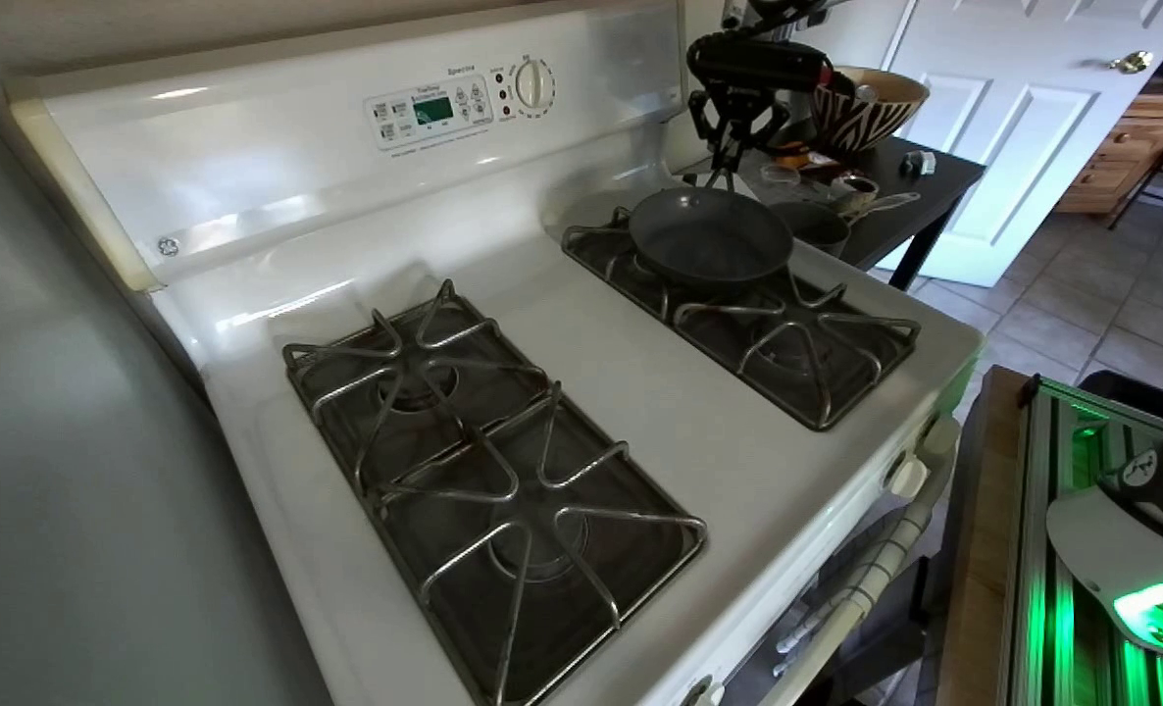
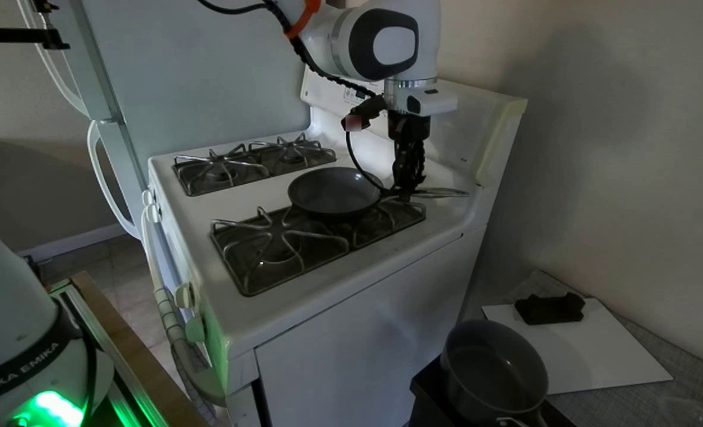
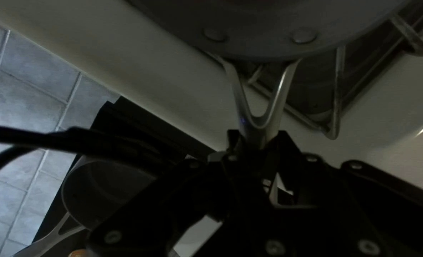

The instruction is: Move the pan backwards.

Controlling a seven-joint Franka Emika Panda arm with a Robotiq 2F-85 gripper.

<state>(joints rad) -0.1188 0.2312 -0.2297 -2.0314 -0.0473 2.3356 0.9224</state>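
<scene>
The pan (image 1: 709,235) is a round, shallow, dark grey frying pan over the back part of the grate beside the stove's side edge. It shows in both exterior views (image 2: 332,193), and its riveted rim (image 3: 258,39) shows at the top of the wrist view. Its forked metal handle (image 3: 256,130) points toward the stove's back right corner and shows behind the gripper in an exterior view (image 2: 443,193). My gripper (image 3: 258,141) is shut on the handle, pointing down in both exterior views (image 1: 726,157) (image 2: 408,191). I cannot tell whether the pan rests on the grate or sits slightly above it.
The stove's back panel (image 1: 307,147) rises behind the pan. A second burner grate (image 1: 483,471) lies across the cooktop. A dark side table (image 1: 920,196) holds a saucepan (image 2: 494,367), which also shows in the wrist view (image 3: 101,192). A patterned bowl (image 1: 876,108) stands beyond.
</scene>
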